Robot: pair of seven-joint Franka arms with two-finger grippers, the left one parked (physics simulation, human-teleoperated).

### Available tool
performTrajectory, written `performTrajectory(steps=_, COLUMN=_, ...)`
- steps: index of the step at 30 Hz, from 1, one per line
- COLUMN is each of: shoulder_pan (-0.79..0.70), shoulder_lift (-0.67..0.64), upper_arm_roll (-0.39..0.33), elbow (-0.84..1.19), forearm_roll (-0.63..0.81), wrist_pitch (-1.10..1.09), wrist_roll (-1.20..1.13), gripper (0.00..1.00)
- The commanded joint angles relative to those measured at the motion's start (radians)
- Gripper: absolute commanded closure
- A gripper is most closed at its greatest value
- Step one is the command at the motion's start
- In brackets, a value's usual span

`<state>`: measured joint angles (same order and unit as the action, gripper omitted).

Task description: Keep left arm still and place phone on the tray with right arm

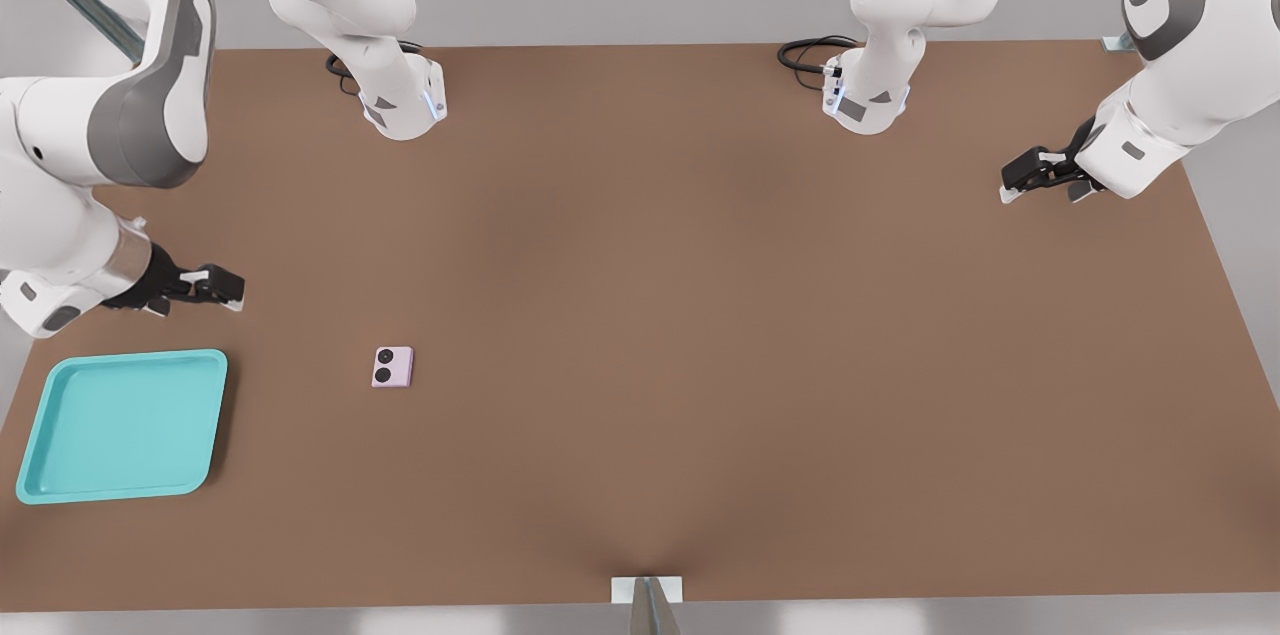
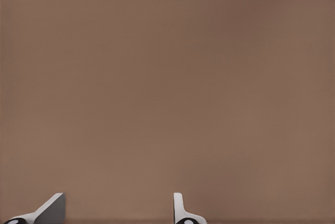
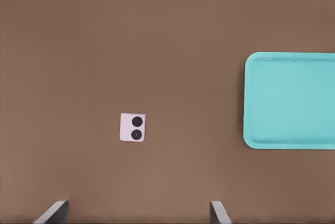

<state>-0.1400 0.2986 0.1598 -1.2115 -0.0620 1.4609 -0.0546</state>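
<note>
The pale pink-lilac phone (image 1: 392, 366) lies flat on the brown table, lenses up, a short way to the front view's right of the tray. It also shows in the right wrist view as the phone (image 3: 132, 127). The turquoise tray (image 1: 60, 475) rests near the table's corner at the front view's left; the tray (image 3: 251, 103) holds nothing. My gripper (image 1: 235, 290) hovers above the table just behind the tray, to the left of and behind the phone. Its fingers (image 3: 55, 212) stand wide apart, open, with nothing between them.
Both arm bases (image 1: 400, 100) (image 1: 865, 95) stand at the table's far edge with black cables beside them. The parked arm's gripper (image 1: 1020, 180) hangs at the front view's right. A small white bracket (image 1: 647, 590) sits at the near edge.
</note>
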Motion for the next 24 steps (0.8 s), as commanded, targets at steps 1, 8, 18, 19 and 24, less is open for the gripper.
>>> performTrajectory(steps=1, shoulder_pan=-0.003, shoulder_lift=-0.003, upper_arm_roll=0.001, elbow=-0.005, forearm_roll=0.036, wrist_pitch=-0.017, wrist_roll=0.041, gripper=0.00)
performTrajectory(steps=8, shoulder_pan=0.120, shoulder_lift=0.106, upper_arm_roll=0.040, elbow=-0.417, forearm_roll=-0.005, wrist_pitch=0.562, wrist_roll=0.255, gripper=0.00)
performTrajectory(steps=18, shoulder_pan=0.103, shoulder_lift=0.274, upper_arm_roll=0.032, elbow=-0.421, forearm_roll=-0.012, wrist_pitch=0.725, wrist_roll=0.286, gripper=0.00)
performTrajectory(steps=19, shoulder_pan=0.073, shoulder_lift=0.266, upper_arm_roll=0.038, elbow=-0.459, forearm_roll=-0.012, wrist_pitch=0.724, wrist_roll=0.274, gripper=0.00)
performTrajectory(steps=24, shoulder_pan=0.010, shoulder_lift=0.217, upper_arm_roll=0.064, elbow=-0.620, forearm_roll=-0.012, wrist_pitch=0.785, wrist_roll=0.256, gripper=0.00)
